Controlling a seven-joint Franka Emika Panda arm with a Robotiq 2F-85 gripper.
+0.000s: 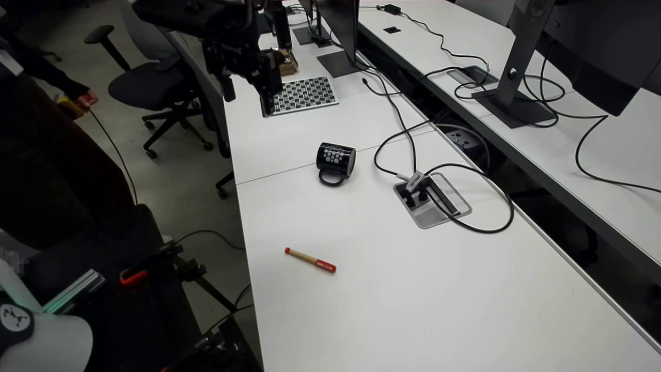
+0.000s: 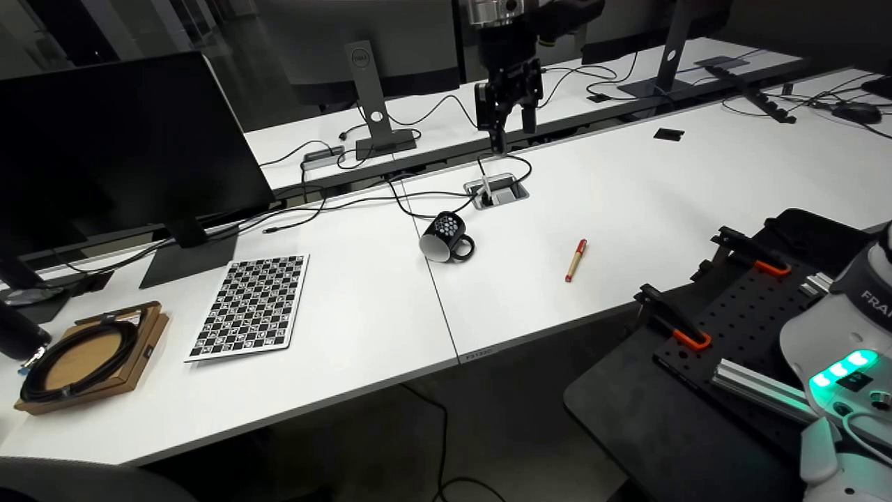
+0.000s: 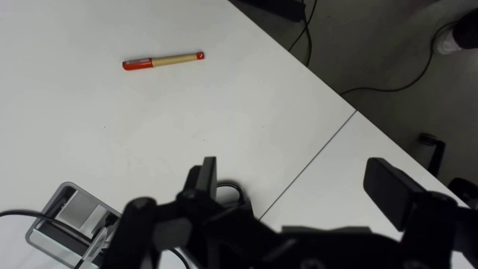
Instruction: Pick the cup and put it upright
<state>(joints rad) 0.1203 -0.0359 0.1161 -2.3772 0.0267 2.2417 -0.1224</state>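
Preceding the grasp, apparently: cup [image 1: 334, 157] on its side on the table [image 1: 413, 299]; tool [image 3: 292, 172] spread wide, empty, next to be aligned over the cup and lowered.

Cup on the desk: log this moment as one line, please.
cup: on its side | jaws: open, holding nothing | pen: lying on desk | status: cup not yet picked or upright

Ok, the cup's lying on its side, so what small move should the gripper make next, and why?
Probably shift the gripper sideways to centre it over the cup before lowering. The gripper is open and raised above the table, and the wrist view shows the cup, partly hidden, beside one finger rather than midway between both.
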